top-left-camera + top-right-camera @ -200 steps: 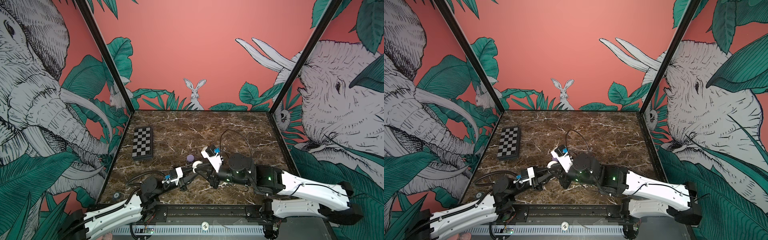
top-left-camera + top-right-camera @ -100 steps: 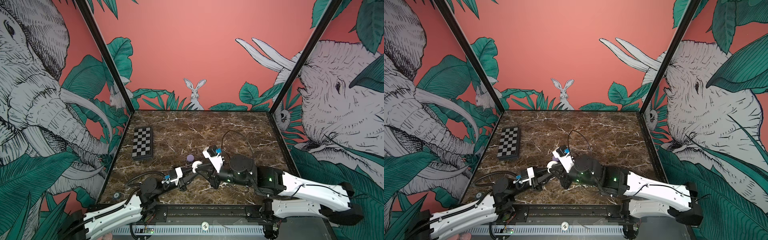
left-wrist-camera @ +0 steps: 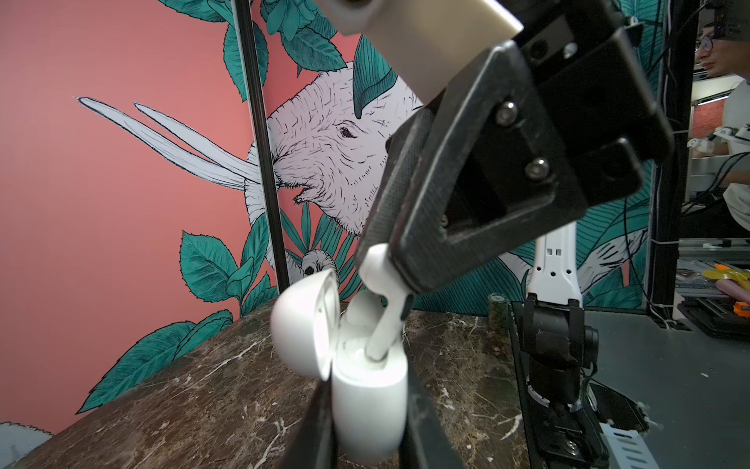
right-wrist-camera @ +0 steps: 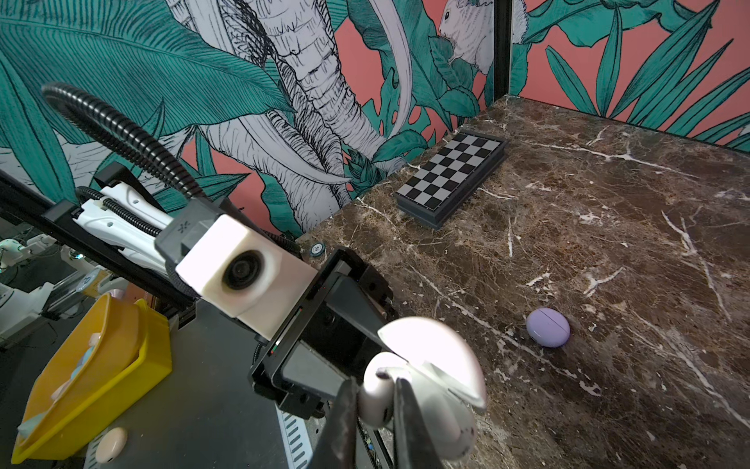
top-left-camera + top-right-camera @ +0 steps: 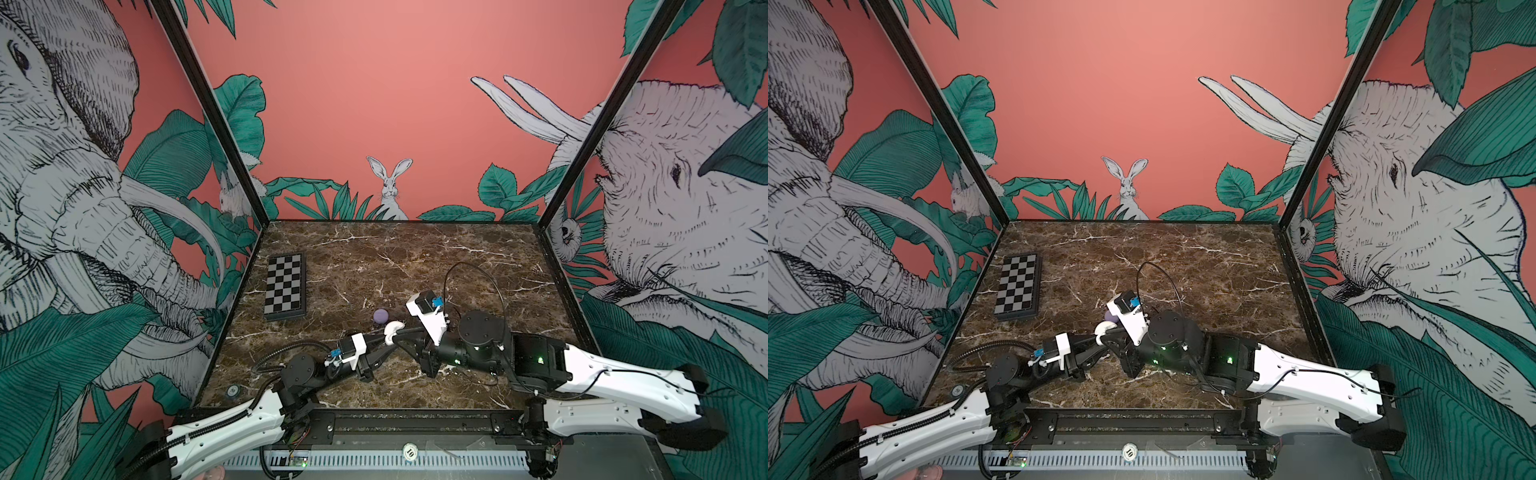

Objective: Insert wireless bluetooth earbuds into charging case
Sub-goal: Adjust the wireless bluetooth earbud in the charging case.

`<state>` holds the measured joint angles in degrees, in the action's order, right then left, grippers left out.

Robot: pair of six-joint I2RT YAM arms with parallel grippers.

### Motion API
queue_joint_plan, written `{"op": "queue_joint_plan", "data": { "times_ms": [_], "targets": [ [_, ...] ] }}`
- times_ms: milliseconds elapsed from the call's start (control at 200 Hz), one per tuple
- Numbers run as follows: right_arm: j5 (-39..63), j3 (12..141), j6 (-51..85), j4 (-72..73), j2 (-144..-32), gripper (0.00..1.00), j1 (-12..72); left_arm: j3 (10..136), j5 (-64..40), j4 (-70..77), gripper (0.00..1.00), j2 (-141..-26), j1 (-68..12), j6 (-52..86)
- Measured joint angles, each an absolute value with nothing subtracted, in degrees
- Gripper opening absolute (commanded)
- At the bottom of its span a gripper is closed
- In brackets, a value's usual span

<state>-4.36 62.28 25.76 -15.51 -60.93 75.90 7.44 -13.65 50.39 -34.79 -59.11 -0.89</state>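
Left gripper [image 3: 367, 381]: clamped from both sides on the body of the white charging case [image 3: 373, 410], held above the marble tabletop [image 5: 415, 257] near its front edge. Lid [image 3: 302, 325] hinged open, standing up beside the wells.

Right gripper [image 4: 374, 390]: closed on the head of a white earbud [image 3: 383, 325]. Stem pointing down, tip inside the near well of the case, head not yet seated. Rounded white form [image 3: 361, 312] behind it in the case, too blurred to identify.

Lilac case [image 4: 548, 327]: closed, lying on the marble just behind the two grippers, touched by neither.

Chessboard [image 5: 284, 286]: folded flat, far left of the tabletop, well apart from the rest.

Change against a second ago, in both top views: right wrist and its camera mount shifted slightly to the right; same grips.
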Motion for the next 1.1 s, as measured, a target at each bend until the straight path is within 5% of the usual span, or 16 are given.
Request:
{"op": "queue_joint_plan", "data": {
  "times_ms": [1100],
  "targets": [
    [-8.3, 64.7, 27.6, -20.9, -62.4, 0.12, 76.0, 7.4, -14.3, 47.9, 0.0, -34.0, -59.1, -3.1]
  ]
}}
